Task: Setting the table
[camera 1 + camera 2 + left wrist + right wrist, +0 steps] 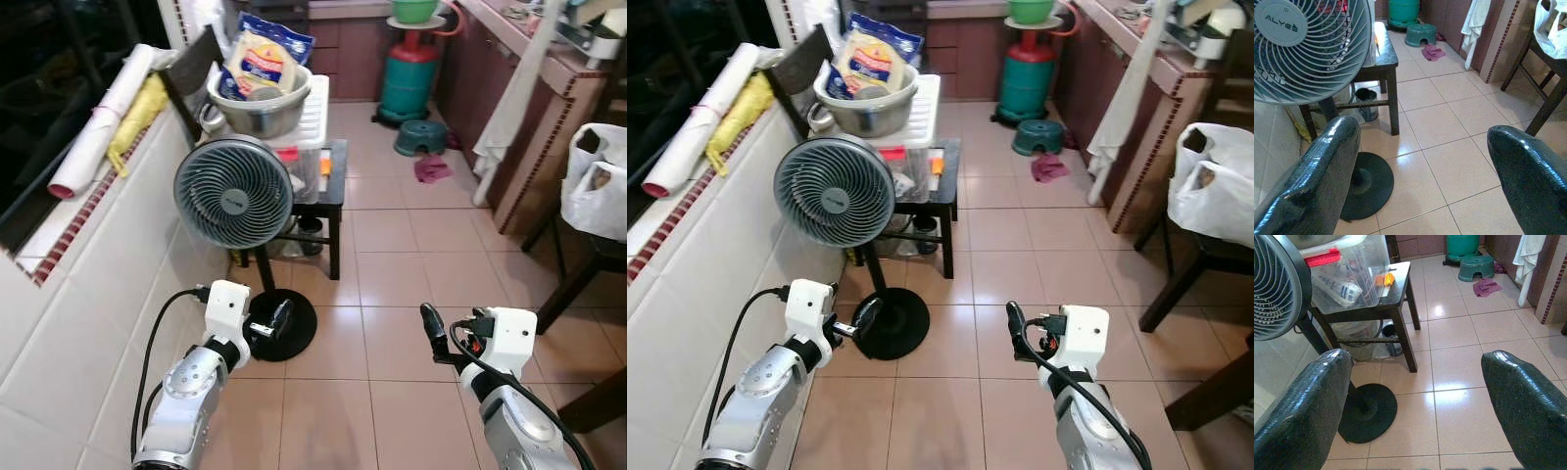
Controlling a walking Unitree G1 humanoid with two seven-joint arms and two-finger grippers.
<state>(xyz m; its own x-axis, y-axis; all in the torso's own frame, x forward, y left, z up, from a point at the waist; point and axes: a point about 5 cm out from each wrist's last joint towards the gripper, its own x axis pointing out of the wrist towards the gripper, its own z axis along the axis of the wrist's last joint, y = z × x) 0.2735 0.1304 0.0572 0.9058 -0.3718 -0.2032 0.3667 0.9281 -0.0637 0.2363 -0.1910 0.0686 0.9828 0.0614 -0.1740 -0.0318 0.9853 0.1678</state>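
- left gripper [277,321] hangs released, just beside the fan [233,191] base.
- right gripper [432,328] hangs released, farther from the fan.
- no tableware near either; judged: still walking.

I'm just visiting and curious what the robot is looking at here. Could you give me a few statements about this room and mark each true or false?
1. A grey standing fan stands on the tiled floor beside the white wall. True.
2. The left tool is gripping the fan's pole. False: its fingers are open and hold nothing.
3. A metal bowl holding a food packet sits on the clear plastic box on the dark side table. True.
4. The green gas cylinder lies on its side. False: it stands upright.
5. The right tool holds a plate. False: it is open and empty.
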